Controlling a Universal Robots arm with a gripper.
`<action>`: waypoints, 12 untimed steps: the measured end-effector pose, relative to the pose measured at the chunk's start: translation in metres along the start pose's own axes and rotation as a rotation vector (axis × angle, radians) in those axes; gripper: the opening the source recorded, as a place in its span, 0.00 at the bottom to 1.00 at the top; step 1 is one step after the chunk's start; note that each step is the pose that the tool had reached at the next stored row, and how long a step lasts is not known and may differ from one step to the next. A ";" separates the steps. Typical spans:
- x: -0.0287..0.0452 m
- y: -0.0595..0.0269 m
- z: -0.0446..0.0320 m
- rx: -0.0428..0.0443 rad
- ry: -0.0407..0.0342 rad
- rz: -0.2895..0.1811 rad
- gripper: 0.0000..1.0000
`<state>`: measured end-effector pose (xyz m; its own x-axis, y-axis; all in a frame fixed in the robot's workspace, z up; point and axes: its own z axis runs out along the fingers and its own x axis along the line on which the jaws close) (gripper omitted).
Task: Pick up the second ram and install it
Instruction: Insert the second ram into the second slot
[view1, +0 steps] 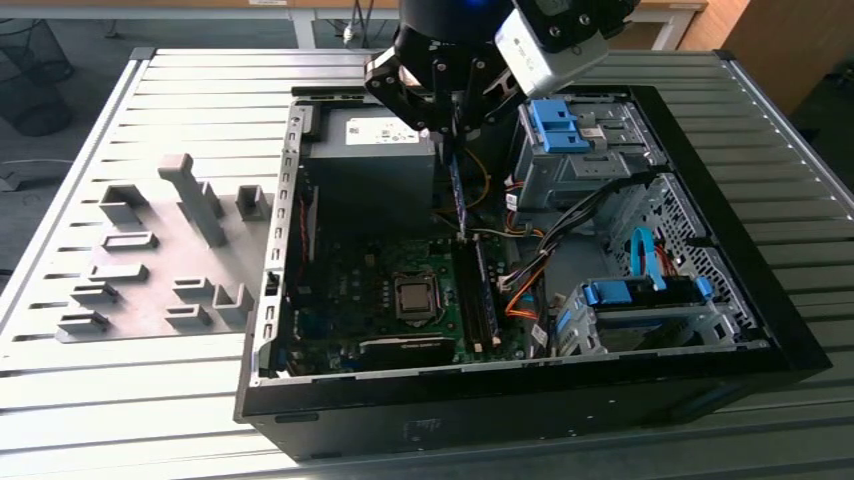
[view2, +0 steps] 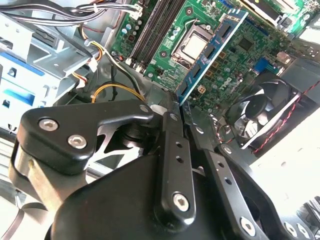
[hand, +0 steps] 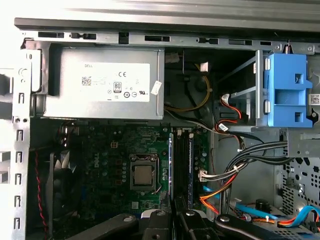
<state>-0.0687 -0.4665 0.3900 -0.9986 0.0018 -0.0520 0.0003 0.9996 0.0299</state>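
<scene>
My gripper hangs over the open computer case, shut on the second ram. This thin blue-green stick points down toward the motherboard, its lower end just above the memory slots. In the second wrist view the second ram runs out from between the black fingers over the board, beside the processor socket. In the first wrist view the second ram shows edge-on above the gripper, next to another blue stick seated in a slot.
A grey power supply fills the case's far corner. Blue drive cages and orange and black cables crowd the exterior view's right. A case fan sits near the board. Grey fixture blocks stand on the slatted table.
</scene>
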 end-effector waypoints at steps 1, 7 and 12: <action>0.0000 0.0000 0.0000 0.0000 0.0000 0.000 0.14; 0.0000 0.0000 0.0000 0.0001 0.0009 0.001 0.14; -0.0005 0.0000 0.0001 0.0000 0.0058 0.000 0.14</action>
<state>-0.0682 -0.4665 0.3900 -0.9989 0.0021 -0.0462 0.0007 0.9996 0.0300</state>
